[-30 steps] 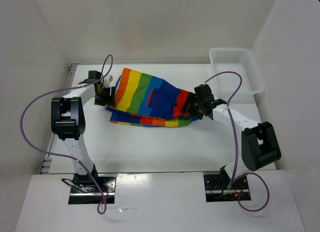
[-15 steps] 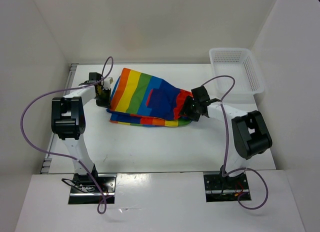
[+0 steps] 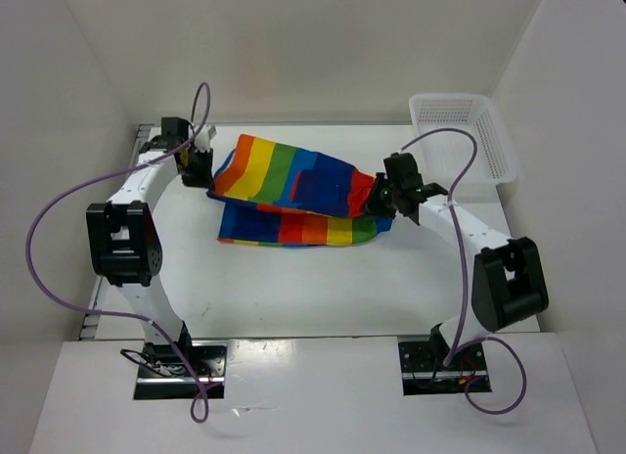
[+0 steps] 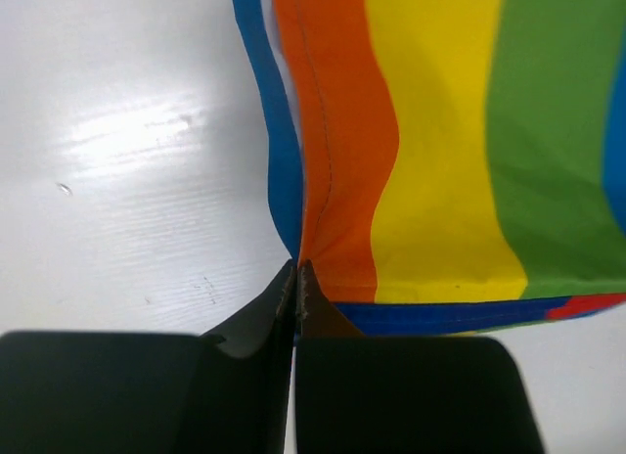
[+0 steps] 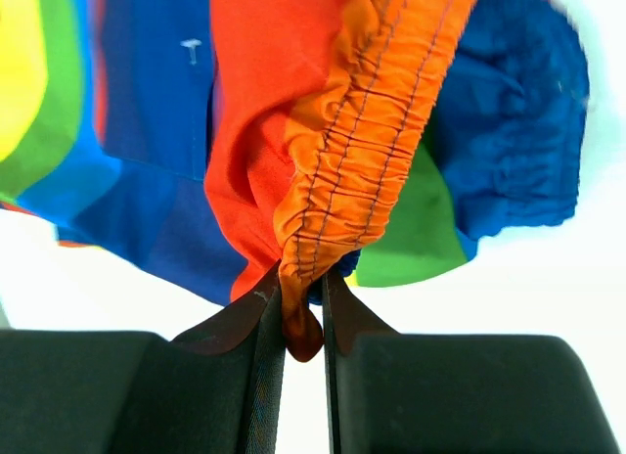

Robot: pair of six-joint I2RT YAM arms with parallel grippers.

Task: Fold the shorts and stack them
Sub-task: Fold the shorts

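Observation:
The shorts (image 3: 284, 175), rainbow-striped with dark blue patches, lie across the middle of the white table (image 3: 293, 288). An upper layer is stretched between both arms, and a striped lower layer shows beneath it. My left gripper (image 3: 202, 170) is shut on the shorts' left corner. In the left wrist view its jaws (image 4: 296, 270) meet on the edge of the orange stripe of the shorts (image 4: 440, 131). My right gripper (image 3: 380, 202) is at the right end. In the right wrist view it (image 5: 301, 283) is shut on the gathered orange waistband of the shorts (image 5: 362, 112).
A white mesh basket (image 3: 460, 131) stands at the table's back right corner, just behind the right arm. White walls close in the left, back and right sides. Purple cables loop off both arms.
Both grippers have closed on the ends of the shorts. The left arm has lifted, the top layer has been drawn taut, and more of the lower layer shows.

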